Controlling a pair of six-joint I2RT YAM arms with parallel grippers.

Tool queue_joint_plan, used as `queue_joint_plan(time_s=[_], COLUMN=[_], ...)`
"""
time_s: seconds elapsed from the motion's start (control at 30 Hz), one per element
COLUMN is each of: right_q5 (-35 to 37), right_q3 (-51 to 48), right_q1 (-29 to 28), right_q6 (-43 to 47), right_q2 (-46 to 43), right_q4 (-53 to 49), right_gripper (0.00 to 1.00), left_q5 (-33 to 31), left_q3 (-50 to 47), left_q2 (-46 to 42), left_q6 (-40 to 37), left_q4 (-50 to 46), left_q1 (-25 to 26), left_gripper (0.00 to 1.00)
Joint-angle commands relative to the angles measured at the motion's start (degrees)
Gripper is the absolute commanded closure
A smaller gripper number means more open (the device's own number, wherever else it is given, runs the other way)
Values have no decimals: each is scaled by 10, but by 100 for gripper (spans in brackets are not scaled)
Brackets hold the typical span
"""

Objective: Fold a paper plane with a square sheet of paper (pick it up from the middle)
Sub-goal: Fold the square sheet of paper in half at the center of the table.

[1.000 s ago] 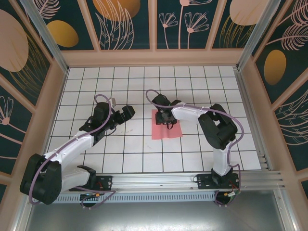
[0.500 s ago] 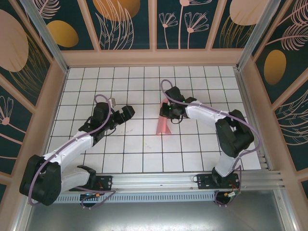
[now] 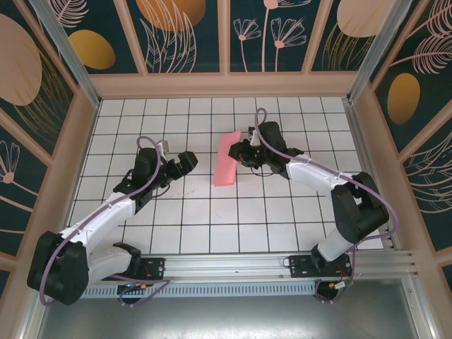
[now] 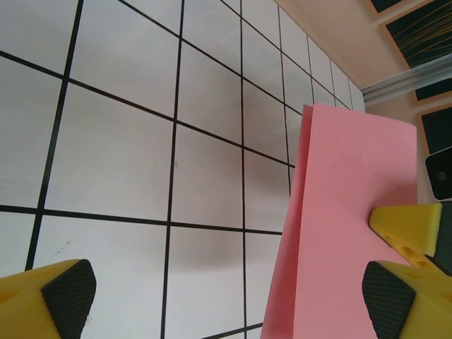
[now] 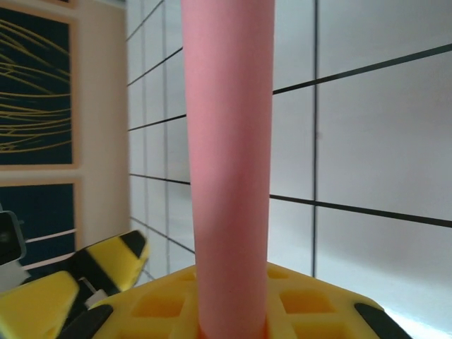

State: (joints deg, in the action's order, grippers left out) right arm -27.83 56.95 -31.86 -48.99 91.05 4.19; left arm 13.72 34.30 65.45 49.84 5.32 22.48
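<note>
The right end effector [image 3: 244, 150] is pinched narrow on the square sheet of paper [image 3: 227, 160] & holds it up off the table [image 3: 212, 219], bent over at the middle. The paper is thin & floppy, so it may slip out or crease wrong. The left end effector [image 3: 187, 162] sits wide open just beside the paper and could bump it.

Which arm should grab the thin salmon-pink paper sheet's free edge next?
Left: the left gripper is open and faces the thin salmon-pink paper sheet; the right gripper is busy pinching it.

Matt pink paper [image 3: 226, 161] (smooth tiles [image 3: 155, 113])
</note>
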Motion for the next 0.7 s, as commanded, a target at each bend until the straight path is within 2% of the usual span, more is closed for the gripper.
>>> queue_joint_plan(time_s=[0.0, 0.33, 0.37, 0.67], right_q5=[-39, -49, -46, -50], right_q3=[-16, -68, -73, -105], right_q1=[1, 2, 19, 33], right_q6=[-29, -15, -13, -11], right_q2=[12, 45, 45, 44], right_q4=[62, 81, 80, 96], right_gripper=[77, 77, 77, 76], left_q5=[9, 10, 9, 22], left_q3=[10, 9, 9, 7], left_q2=[-7, -15, -15, -20], left_q6=[13, 12, 12, 16], left_q4=[1, -3, -4, -9], left_q1=[-3, -3, -3, -3], left_gripper=[1, 1, 1, 1])
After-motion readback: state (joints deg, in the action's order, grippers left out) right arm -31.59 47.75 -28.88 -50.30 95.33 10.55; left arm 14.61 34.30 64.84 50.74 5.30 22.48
